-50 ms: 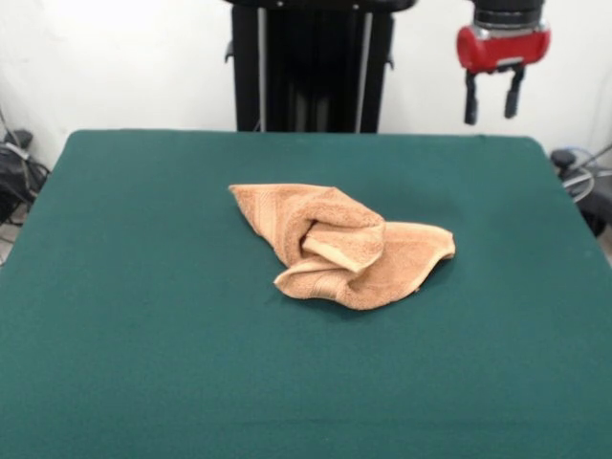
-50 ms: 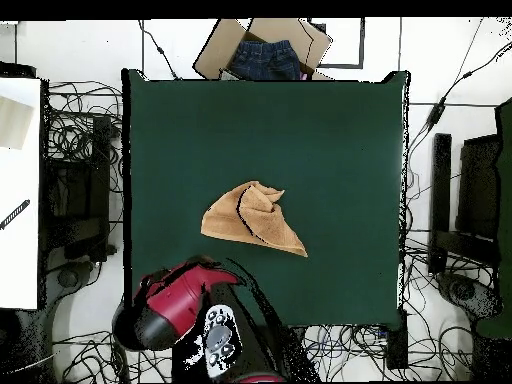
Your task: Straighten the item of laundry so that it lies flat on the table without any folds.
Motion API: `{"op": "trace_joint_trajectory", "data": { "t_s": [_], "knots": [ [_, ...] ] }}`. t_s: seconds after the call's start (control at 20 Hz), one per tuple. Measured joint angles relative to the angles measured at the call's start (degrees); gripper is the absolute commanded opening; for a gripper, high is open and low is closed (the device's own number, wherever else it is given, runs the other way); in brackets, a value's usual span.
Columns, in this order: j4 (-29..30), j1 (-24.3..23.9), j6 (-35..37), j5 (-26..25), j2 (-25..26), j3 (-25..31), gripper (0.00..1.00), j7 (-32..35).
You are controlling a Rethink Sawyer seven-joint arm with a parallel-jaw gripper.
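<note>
Mid-worktop (image 1: pixel 115 316), your towel (image 1: pixel 339 244) lies crumpled: soft, light, limp terry. Pinch its free corner. The end effector (image 1: pixel 492 96) hangs spread, empty, well apart from the towel.

Towel (image 1: pixel 342 245) folds hide its underside; arm (image 1: pixel 504 29) cropped above

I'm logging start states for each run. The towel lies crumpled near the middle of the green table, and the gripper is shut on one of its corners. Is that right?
Not quite. The gripper holds nothing: in the front view it hangs high above the table's far edge, fingers apart, well clear of the towel. The rest is right: the towel lies crumpled and folded over itself near the middle of the green table.
</note>
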Motion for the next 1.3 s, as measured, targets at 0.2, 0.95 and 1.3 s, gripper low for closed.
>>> {"op": "trace_joint_trajectory", "data": {
  "t_s": [0.2,0.95,1.3],
  "knots": [
    [-0.3,-0.9,0.6,-0.7,0.0,1.8,1.0,0.0],
    [-0.3,-1.5,0.7,-1.9,0.0,5.2,1.0,0.0],
    [-0.3,-1.5,0.7,-1.9,0.1,5.2,1.0,0.0]
  ]
}}
